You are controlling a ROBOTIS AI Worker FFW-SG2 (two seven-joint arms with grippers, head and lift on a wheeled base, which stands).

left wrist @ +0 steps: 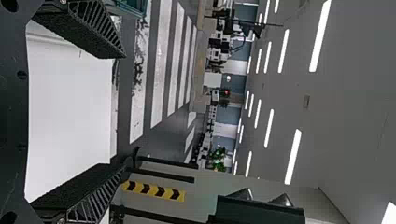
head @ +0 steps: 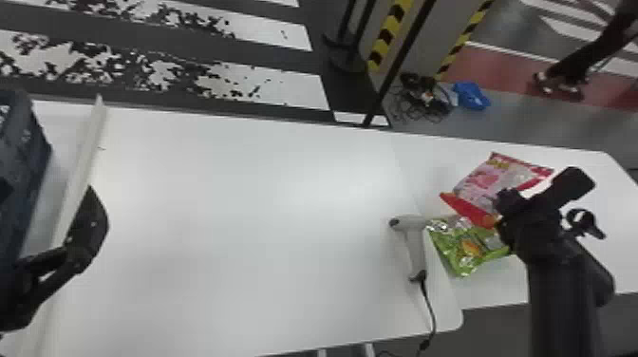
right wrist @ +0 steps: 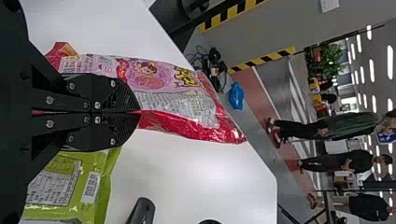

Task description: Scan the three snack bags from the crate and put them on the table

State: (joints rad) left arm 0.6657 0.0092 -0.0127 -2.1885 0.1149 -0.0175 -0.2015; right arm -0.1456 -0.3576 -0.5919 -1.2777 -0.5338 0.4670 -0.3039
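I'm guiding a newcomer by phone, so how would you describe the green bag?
Start at the white tabletop and go to the robot's right, to the grey handheld scanner. Just right of it lies the green bag, nearer the robot than the pink-and-red bag. Its green wrapper sets it apart from that neighbour.

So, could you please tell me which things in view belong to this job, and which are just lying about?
For the job:
pink and red snack bag, pinched in the right gripper
green snack bag
pale grey handheld scanner
white table
dark blue box at the far left, probably the crate

Just lying about, on the floor:
crumpled blue bundle
tangled black cables
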